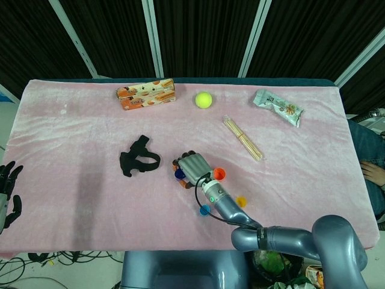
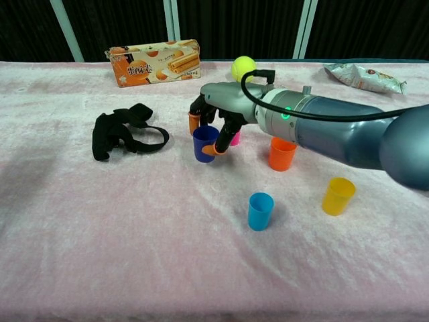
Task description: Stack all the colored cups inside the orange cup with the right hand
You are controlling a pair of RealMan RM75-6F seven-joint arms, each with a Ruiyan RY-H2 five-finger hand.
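My right hand [image 2: 221, 115] pinches the dark blue cup [image 2: 204, 143] between orange-tipped fingers and holds it slightly above the pink cloth. Right behind the hand, a pink cup [image 2: 235, 139] is partly hidden. To the hand's right the orange cup [image 2: 282, 153] stands upright. Nearer the front edge are a light blue cup [image 2: 260, 210] and a yellow cup [image 2: 337, 196]. In the head view the right hand [image 1: 194, 167] covers only a part of the dark blue cup [image 1: 179, 174], beside the orange cup [image 1: 219, 174]. My left hand [image 1: 7, 194] hangs open off the table's left edge.
A black strap [image 2: 124, 131] lies left of the hand. Along the far edge sit a snack box [image 1: 146, 93], a tennis ball [image 1: 204, 99] and a snack packet [image 1: 277, 107]. A bundle of wooden sticks [image 1: 242, 138] lies behind the orange cup.
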